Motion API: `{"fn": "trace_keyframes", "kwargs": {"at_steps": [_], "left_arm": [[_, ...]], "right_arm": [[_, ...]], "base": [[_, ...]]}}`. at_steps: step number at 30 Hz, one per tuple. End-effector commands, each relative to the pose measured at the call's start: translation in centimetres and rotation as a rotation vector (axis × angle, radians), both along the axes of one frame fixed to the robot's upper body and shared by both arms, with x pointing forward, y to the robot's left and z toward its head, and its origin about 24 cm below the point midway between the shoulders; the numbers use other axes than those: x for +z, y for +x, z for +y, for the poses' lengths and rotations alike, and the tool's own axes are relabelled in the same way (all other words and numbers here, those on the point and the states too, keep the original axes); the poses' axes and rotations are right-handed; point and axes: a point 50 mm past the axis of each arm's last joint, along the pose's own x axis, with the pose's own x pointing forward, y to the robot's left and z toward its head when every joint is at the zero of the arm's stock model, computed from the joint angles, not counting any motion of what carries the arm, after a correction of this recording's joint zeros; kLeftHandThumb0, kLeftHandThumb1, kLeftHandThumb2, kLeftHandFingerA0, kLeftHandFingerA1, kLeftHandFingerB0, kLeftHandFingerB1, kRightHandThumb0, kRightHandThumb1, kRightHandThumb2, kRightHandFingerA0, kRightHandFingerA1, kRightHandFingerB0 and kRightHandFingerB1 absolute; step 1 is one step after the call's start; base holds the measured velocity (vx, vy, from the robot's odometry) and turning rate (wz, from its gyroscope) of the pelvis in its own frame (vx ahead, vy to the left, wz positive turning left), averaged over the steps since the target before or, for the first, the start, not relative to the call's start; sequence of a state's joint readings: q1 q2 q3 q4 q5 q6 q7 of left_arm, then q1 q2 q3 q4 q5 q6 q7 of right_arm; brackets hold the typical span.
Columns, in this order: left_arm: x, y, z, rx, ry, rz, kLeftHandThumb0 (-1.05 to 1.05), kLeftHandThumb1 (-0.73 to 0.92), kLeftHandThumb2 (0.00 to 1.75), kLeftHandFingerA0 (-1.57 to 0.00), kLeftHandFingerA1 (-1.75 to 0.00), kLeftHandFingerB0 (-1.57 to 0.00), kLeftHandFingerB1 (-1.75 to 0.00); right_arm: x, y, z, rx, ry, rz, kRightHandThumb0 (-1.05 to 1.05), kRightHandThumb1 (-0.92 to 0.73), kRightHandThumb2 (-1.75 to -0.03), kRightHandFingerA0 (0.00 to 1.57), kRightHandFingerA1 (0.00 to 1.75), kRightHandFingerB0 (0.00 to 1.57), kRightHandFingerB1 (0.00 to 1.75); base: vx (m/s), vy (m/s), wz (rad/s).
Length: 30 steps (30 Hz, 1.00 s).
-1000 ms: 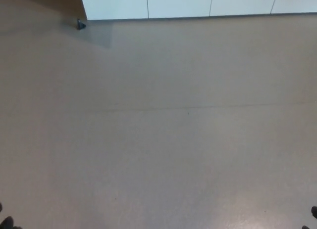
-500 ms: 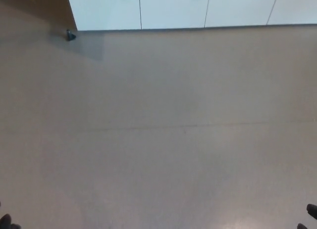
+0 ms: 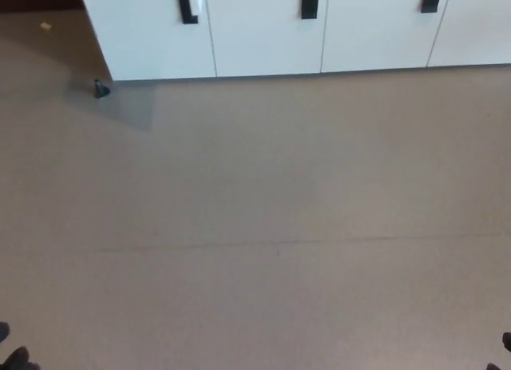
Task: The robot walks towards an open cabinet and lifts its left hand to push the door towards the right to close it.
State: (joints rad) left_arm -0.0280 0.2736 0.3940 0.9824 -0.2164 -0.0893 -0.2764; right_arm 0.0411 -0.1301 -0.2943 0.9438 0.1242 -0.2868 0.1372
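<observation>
The cabinet (image 3: 263, 34) sits at the top of the head view, well ahead of both hands across bare floor (image 3: 255, 226); none of its white doors shows clearly as open, though an upper door in the second column from the left is the likeliest. Only dark tips of the left hand (image 3: 12, 359) and right hand (image 3: 505, 342) show at the bottom corners, so open or closed cannot be told. The door looks like a light, stiff, smooth hinged panel: best pushed flat-handed on its face near the black handle (image 3: 187, 7), no grip needed.
</observation>
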Motion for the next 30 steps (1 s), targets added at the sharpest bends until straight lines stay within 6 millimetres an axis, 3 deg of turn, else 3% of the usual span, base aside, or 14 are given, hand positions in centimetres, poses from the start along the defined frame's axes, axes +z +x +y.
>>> {"fn": "trace_keyframes", "kwargs": {"at_steps": [1,4,5,7,9,18,19,21,22,25,26,27,28,30], "left_arm": [[0.62,0.21,0.7,-0.005,0.033,-0.017,-0.33,0.61,0.58,-0.53,-0.61,-0.33,-0.52],[0.64,0.25,0.69,-0.008,0.039,-0.014,-0.32,0.62,0.58,-0.52,-0.6,-0.33,-0.49],[0.7,0.32,0.71,-0.015,0.044,-0.016,-0.37,0.46,0.85,-0.49,-0.68,-0.29,-0.57],[0.73,0.39,0.72,-0.013,0.043,-0.018,-0.32,0.63,0.59,-0.55,-0.63,-0.33,-0.5],[0.74,0.5,0.7,-0.007,0.036,-0.023,-0.31,0.62,0.58,-0.53,-0.63,-0.34,-0.51],[0.88,0.62,0.75,-0.021,0.031,-0.029,-0.34,0.64,0.59,-0.51,-0.61,-0.31,-0.48],[0.91,0.66,0.78,-0.022,0.032,-0.029,-0.39,0.46,0.85,-0.47,-0.66,-0.27,-0.56],[0.96,0.72,0.81,-0.023,0.035,-0.029,-0.39,0.46,0.85,-0.47,-0.66,-0.27,-0.56],[0.95,0.73,0.82,-0.014,0.033,-0.03,-0.32,0.61,0.58,-0.55,-0.62,-0.34,-0.48],[1.03,0.97,0.81,-0.008,0.045,-0.034,-0.38,0.44,0.84,-0.52,-0.69,-0.31,-0.58],[1.03,0.99,0.81,-0.011,0.047,-0.033,-0.32,0.61,0.58,-0.55,-0.64,-0.33,-0.48],[1.02,0.99,0.81,-0.012,0.047,-0.033,-0.32,0.61,0.58,-0.55,-0.64,-0.33,-0.48],[1.0,1.03,0.78,-0.021,0.055,-0.028,-0.38,0.45,0.85,-0.5,-0.68,-0.29,-0.57],[0.98,1.03,0.75,-0.023,0.054,-0.025,-0.38,0.45,0.83,-0.49,-0.66,-0.29,-0.56]], "right_arm": [[0.01,-0.01,-0.16,-0.005,0.007,-0.006,-0.3,-0.62,-0.59,0.66,0.47,0.39,0.37],[-0.01,0.0,-0.19,-0.005,0.006,-0.001,-0.29,-0.63,-0.59,0.67,0.47,0.4,0.37],[0.01,0.1,-0.19,-0.004,0.002,0.002,-0.3,-0.62,-0.59,0.68,0.47,0.4,0.37],[0.02,0.16,-0.2,-0.003,0.0,0.001,-0.3,-0.62,-0.59,0.67,0.47,0.4,0.37],[0.05,0.18,-0.2,0.001,-0.002,-0.003,-0.29,-0.63,-0.59,0.67,0.47,0.39,0.37],[0.03,0.17,-0.08,0.007,-0.021,0.001,-0.3,-0.61,-0.59,0.69,0.47,0.41,0.37],[0.04,0.19,-0.06,0.007,-0.021,0.0,-0.3,-0.61,-0.59,0.7,0.48,0.41,0.37],[0.05,0.22,-0.03,0.008,-0.021,-0.002,-0.3,-0.61,-0.59,0.7,0.48,0.41,0.37],[0.05,0.22,-0.02,0.01,-0.023,-0.002,-0.28,-0.64,-0.59,0.7,0.48,0.41,0.38],[0.12,0.29,0.05,0.016,-0.032,-0.005,-0.29,-0.63,-0.59,0.69,0.48,0.41,0.38],[0.1,0.3,0.04,0.017,-0.033,-0.003,-0.31,-0.62,-0.58,0.68,0.48,0.41,0.37],[0.09,0.31,0.02,0.018,-0.034,-0.001,-0.31,-0.62,-0.58,0.68,0.48,0.41,0.37],[0.05,0.33,0.02,0.016,-0.036,0.005,-0.31,-0.6,-0.58,0.69,0.47,0.41,0.37],[0.01,0.34,0.01,0.019,-0.04,0.009,-0.3,-0.61,-0.58,0.68,0.48,0.41,0.37]], "base": [[0.15,-0.202,0.0],[0.27,-0.134,-0.08],[0.28,-0.103,-0.1],[0.3,-0.044,-0.11],[0.41,0.038,-0.22],[0.46,0.0,-0.05],[0.37,-0.066,0.19],[0.41,-0.104,0.24],[0.42,-0.204,0.36],[0.56,-0.167,0.62],[0.6,-0.171,0.15],[0.6,-0.171,0.03],[0.59,-0.166,0.04],[0.57,-0.172,0.02]]}}
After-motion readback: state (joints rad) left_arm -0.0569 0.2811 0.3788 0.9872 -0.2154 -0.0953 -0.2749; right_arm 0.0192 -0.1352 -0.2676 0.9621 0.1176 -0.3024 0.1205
